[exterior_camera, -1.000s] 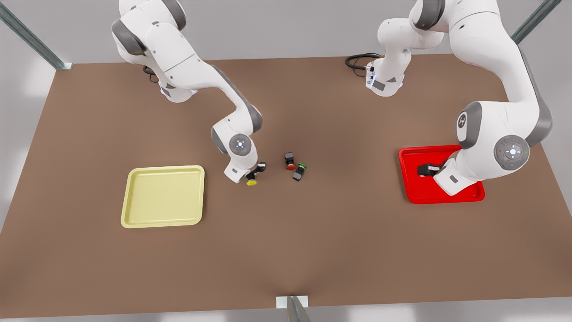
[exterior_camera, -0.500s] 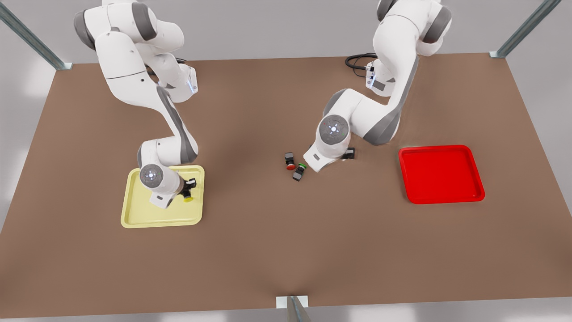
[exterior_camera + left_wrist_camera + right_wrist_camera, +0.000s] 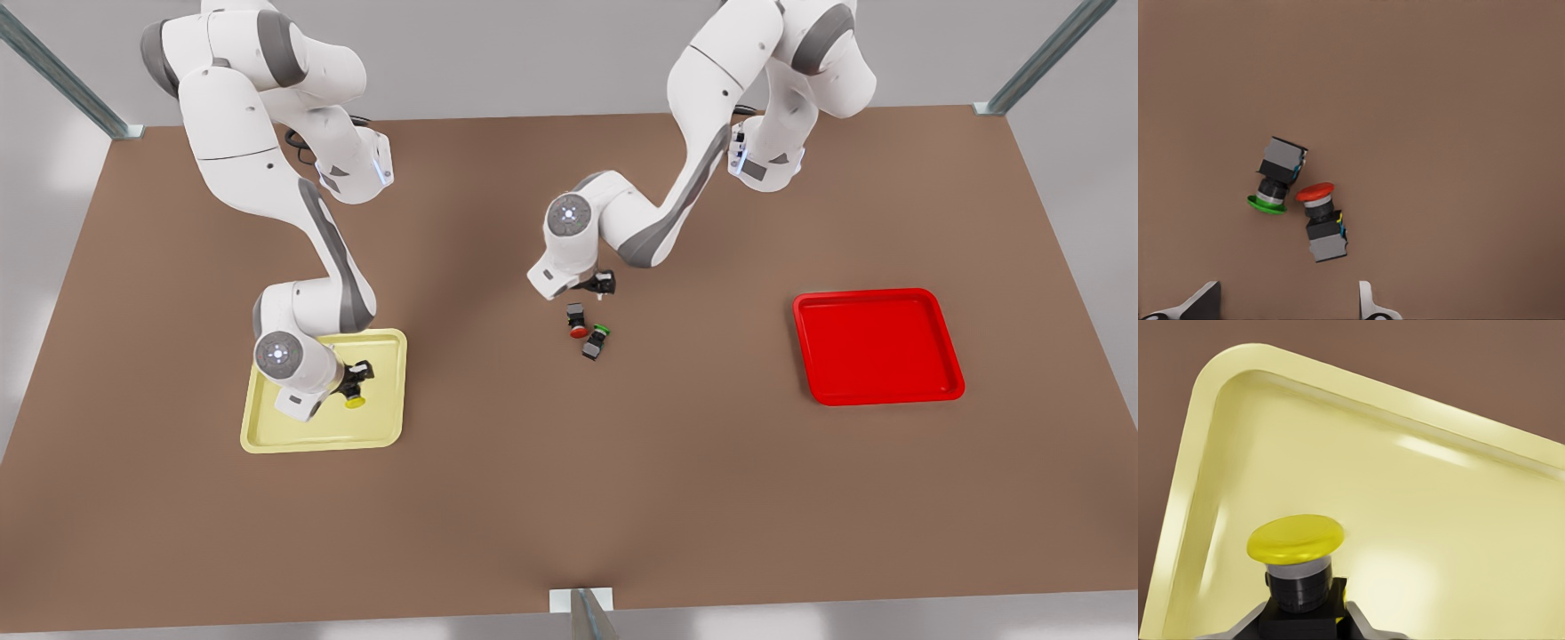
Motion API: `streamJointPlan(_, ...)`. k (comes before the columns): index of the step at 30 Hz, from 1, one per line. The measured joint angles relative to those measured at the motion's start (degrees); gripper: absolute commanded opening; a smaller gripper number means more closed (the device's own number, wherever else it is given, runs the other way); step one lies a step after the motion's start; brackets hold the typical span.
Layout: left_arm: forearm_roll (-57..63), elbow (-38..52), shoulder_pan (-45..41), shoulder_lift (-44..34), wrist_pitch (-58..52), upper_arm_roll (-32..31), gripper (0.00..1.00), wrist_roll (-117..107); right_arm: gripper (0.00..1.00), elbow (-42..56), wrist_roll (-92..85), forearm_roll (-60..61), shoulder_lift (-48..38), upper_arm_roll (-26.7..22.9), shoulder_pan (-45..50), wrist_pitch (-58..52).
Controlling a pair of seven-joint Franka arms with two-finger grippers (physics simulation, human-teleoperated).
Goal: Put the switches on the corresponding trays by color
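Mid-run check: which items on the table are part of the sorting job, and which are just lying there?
Job:
yellow switch, in right gripper over yellow tray
red switch, on table below open left gripper
red tray

Lying about:
green switch

Two trays well apart on the counter [image 3: 569, 498], one tray [image 3: 267, 427] at the front view's left, other tray [image 3: 876, 391] at its right, two switches between them mid-counter, first switch [image 3: 577, 319] just beside second switch [image 3: 595, 341], third switch [image 3: 355, 393] over the left tray.
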Motion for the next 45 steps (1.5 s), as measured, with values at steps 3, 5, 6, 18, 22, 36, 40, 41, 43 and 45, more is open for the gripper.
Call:
streamJointPlan(3,0.0,0.1,0.0,2.0,1.7,0.7,1.00,-2.1,1.00,0.0,0.5,-0.9,0.0,0.0,0.0,-0.3)
streamJointPlan(5,-0.1,0.1,0.0,2.9,3.3,0.8,1.00,-5.6,1.00,0.0,0.1,-0.5,0.0,0.0,0.0,-0.1)
streamJointPlan(6,-0.1,0.1,0.0,3.8,4.6,0.8,1.00,-8.2,1.00,0.1,-0.3,0.2,0.0,-0.1,0.0,-0.1)
streamJointPlan(18,-0.5,0.8,0.0,8.3,7.9,1.2,1.00,-11.9,1.00,7.1,-1.0,2.3,-12.9,-3.1,-6.1,-12.3)
streamJointPlan(22,-0.7,0.8,-0.2,9.3,8.4,0.5,1.00,-12.8,1.00,8.9,-1.0,3.7,-15.9,-4.2,-9.4,-14.1)
streamJointPlan(36,-1.5,1.3,-1.1,11.1,9.3,-0.5,0.69,-13.8,1.00,16.7,1.7,2.4,-13.7,1.0,-15.7,-23.3)
streamJointPlan(40,-1.5,1.7,-1.0,11.3,9.3,-0.1,0.65,-13.4,1.00,15.8,1.0,2.4,-13.6,1.0,-15.4,-23.5)
streamJointPlan(41,-1.5,1.7,-1.0,11.3,9.3,0.0,0.65,-13.4,1.00,15.8,1.0,2.3,-13.6,1.3,-15.7,-23.5)
streamJointPlan(43,-1.5,1.7,-1.0,11.4,9.3,0.0,0.58,-13.2,1.00,15.8,1.0,2.3,-13.5,1.4,-15.2,-23.5)
streamJointPlan(45,-1.5,1.7,-1.0,11.4,9.3,0.1,0.56,-13.2,1.00,15.9,1.0,2.3,-13.4,1.4,-15.3,-23.5)
